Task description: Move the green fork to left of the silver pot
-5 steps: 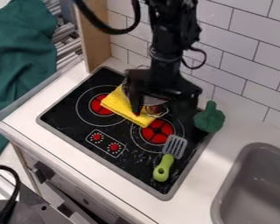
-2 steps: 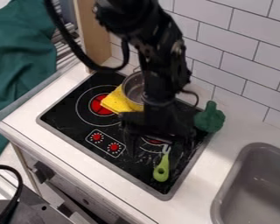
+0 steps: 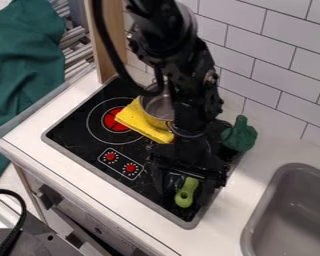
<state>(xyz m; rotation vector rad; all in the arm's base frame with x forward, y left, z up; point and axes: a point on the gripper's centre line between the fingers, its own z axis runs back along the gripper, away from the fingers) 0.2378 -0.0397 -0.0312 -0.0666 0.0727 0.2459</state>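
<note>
The black gripper (image 3: 185,196) hangs low over the front right part of the stove, open, with one finger on each side of the green handle. That handle belongs to the green fork (image 3: 185,194), a utensil lying on the black stovetop; its grey slotted head is hidden under the gripper. The silver pot (image 3: 160,107) stands toward the back of the stove, behind the yellow cloth and partly covered by the arm.
A folded yellow cloth (image 3: 140,122) lies against the pot's front side. At the stove's right back edge is a dark green object (image 3: 239,134). A grey sink (image 3: 289,215) is at the lower right, and a tiled wall (image 3: 276,65) rises behind the counter.
From above the pot, the gripper has come forward and down to the green handle, covering the utensil's grey head. Pot, cloth and utensil look unmoved.
</note>
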